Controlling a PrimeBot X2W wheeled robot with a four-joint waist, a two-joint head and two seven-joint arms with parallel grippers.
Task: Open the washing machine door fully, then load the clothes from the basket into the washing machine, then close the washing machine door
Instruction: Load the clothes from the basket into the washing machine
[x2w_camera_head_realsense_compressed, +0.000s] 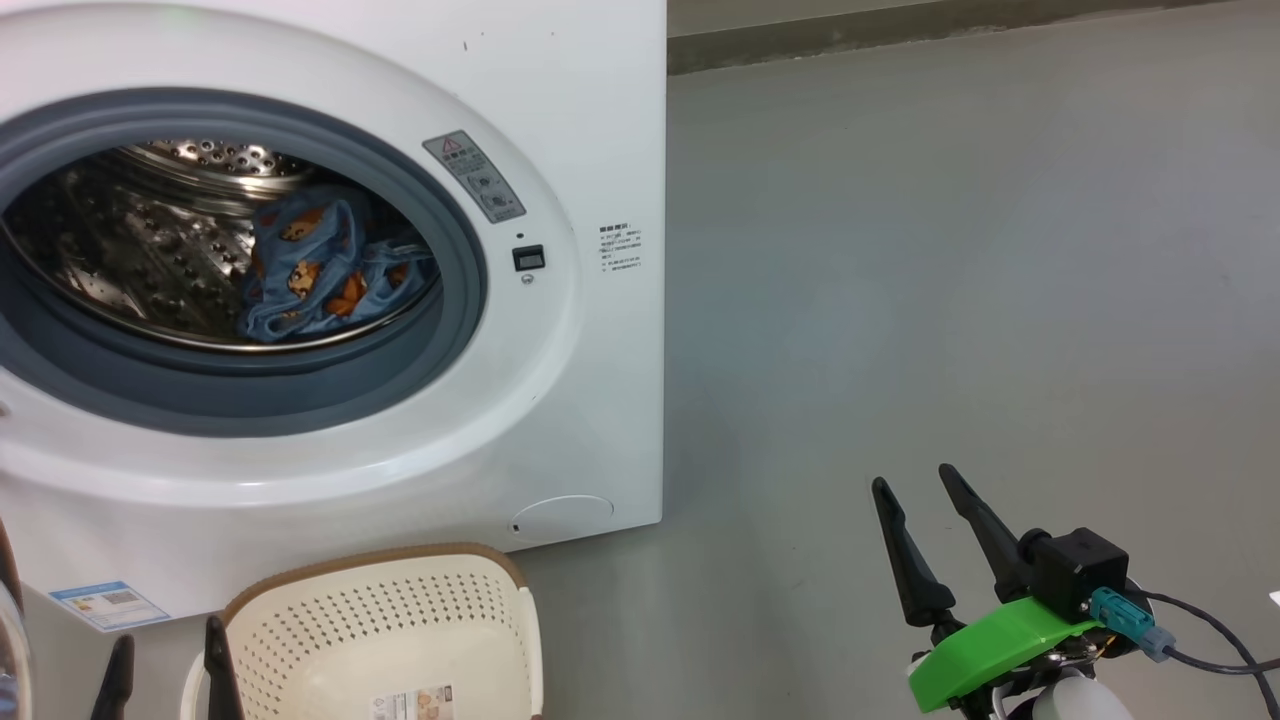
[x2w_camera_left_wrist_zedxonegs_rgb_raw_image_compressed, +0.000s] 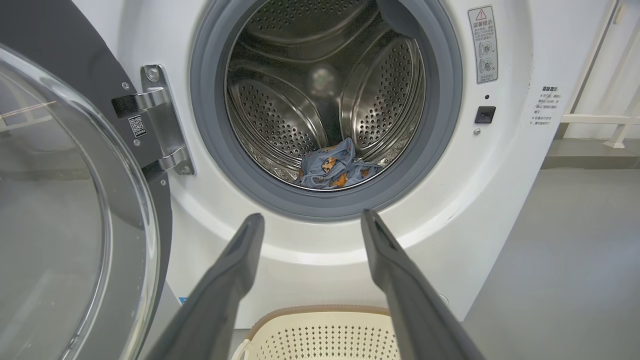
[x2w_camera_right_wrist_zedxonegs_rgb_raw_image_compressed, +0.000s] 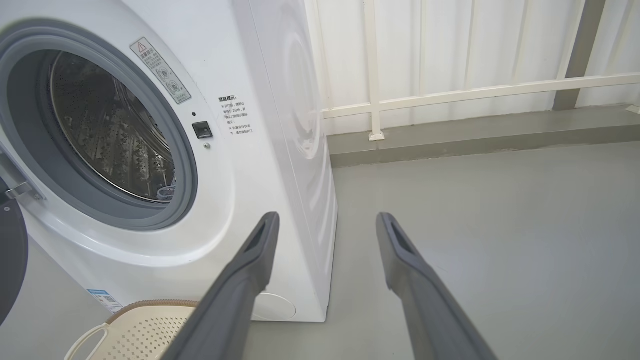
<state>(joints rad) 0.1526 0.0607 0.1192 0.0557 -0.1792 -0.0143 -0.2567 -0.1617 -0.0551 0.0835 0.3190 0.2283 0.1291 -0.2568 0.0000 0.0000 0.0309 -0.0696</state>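
At far left in the left wrist view the door stands swung wide open, its clear bowl window bulging toward the camera. It hangs on a steel hinge, and a small QR sticker sits beside the hinge, too small to read. Right of it, the washer shows its grey gasket and steel drum. The clothes, blue with orange-brown bears, lie at the drum's bottom near the front lip. Low on the washer's front a blue energy sticker is too blurred to read. The left gripper hangs in front of the opening, above the basket, its fingers spread wide and holding nothing. The basket stands on the floor just before the washer, with a label on its base whose print is illegible. Right of the gasket, a grey warning sticker carries a red triangle and two dial pictograms. Below it is a black latch slot, and further right a block of small printed characters that cannot be made out. A round flap sits at the lower right corner. The right gripper hovers over bare floor well right of the washer, fingers apart and holding nothing. A white railing runs behind.
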